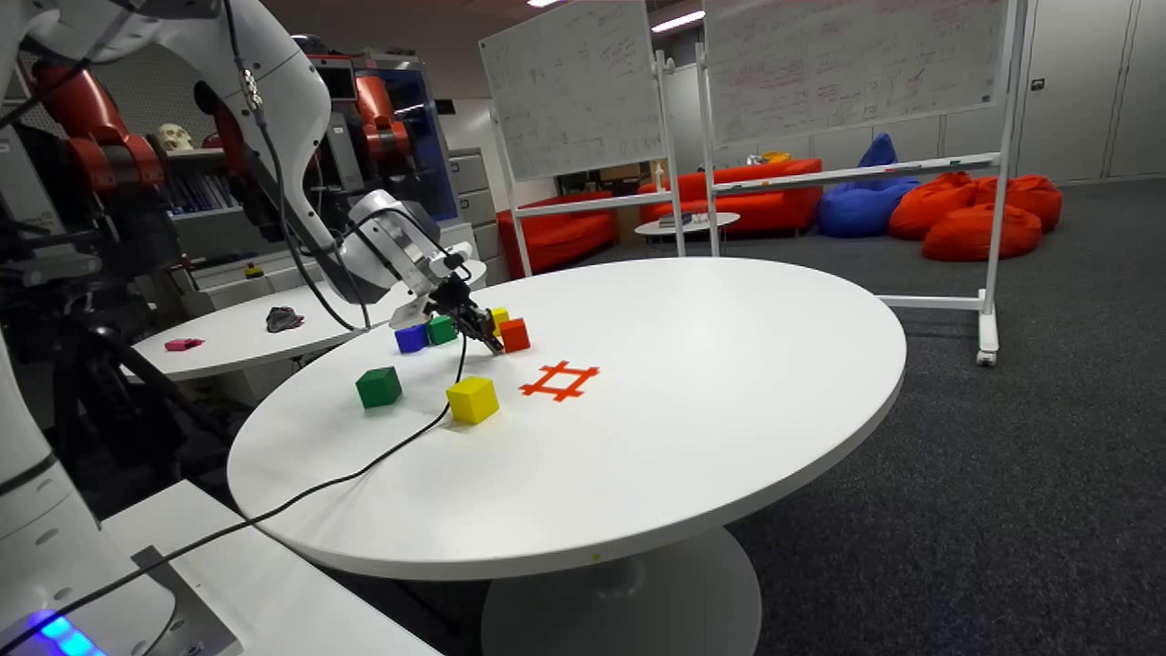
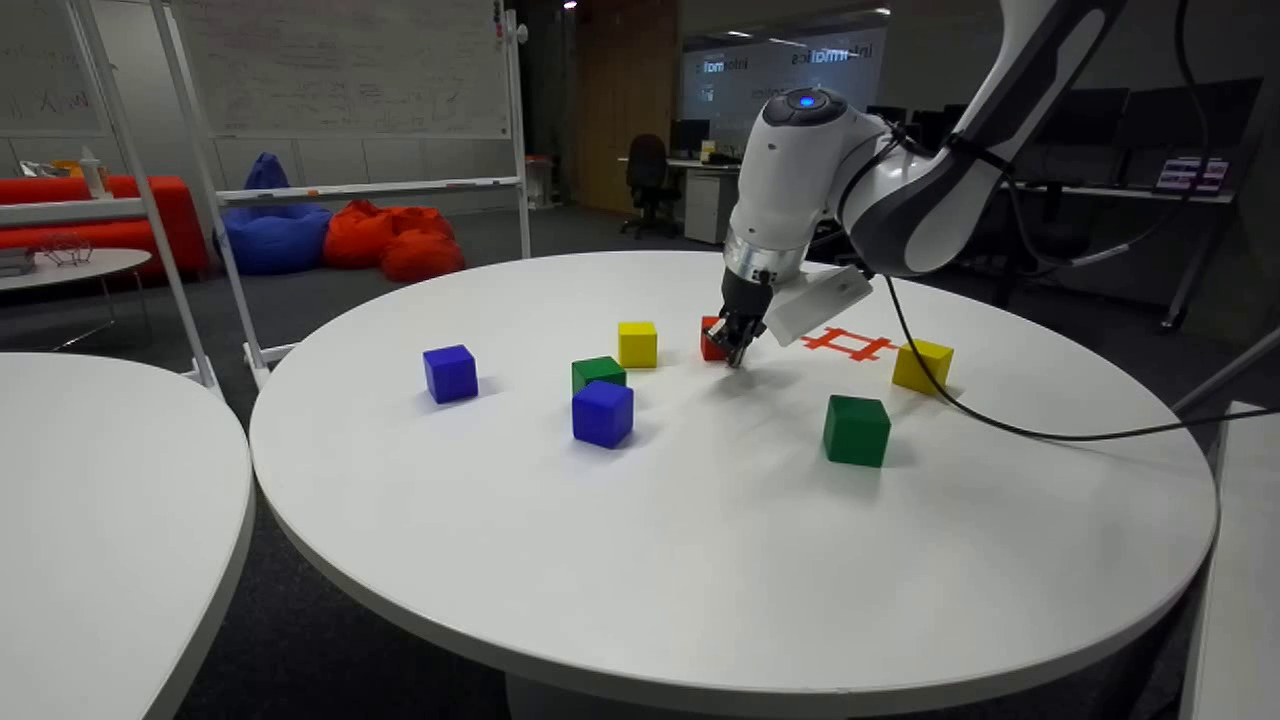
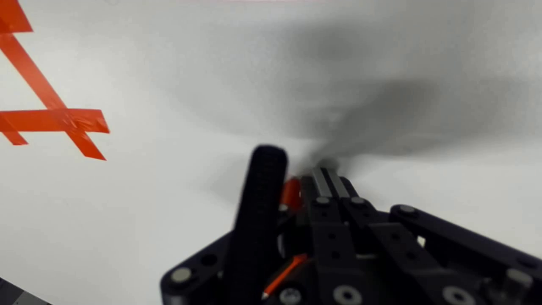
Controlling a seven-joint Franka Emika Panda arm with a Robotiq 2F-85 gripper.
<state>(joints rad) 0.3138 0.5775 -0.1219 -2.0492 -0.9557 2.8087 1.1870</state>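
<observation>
The red cube (image 1: 515,335) sits on the table (image 2: 700,560), right beside the end effector (image 3: 325,170) in both exterior views. The fingers (image 3: 321,183) are pressed together with nothing between them, tips low near the table; whether they touch the cube I cannot tell.

I judge the step in hand to be low work at the cube's flank, closer to a nudge than a grasp. A push would call for closed fingers and a slow move square to the cube's face; a grasp would call for backing clear, parting the fingers and straddling the cube.

Further out, in an exterior view, a yellow cube (image 2: 637,345) stands near at nine o'clock from the red one. At eight, a blue cube (image 2: 603,415) partly hides a green cube (image 2: 597,370); another blue cube (image 2: 451,376) is well apart at nine. At three lies an open square of red tape (image 3: 38,120), and beyond it another yellow cube (image 2: 936,364), crossed by a black cable (image 2: 1040,434). Another green cube (image 2: 857,432) is at four. A sweep toward nine could, I think, drive red into yellow
</observation>
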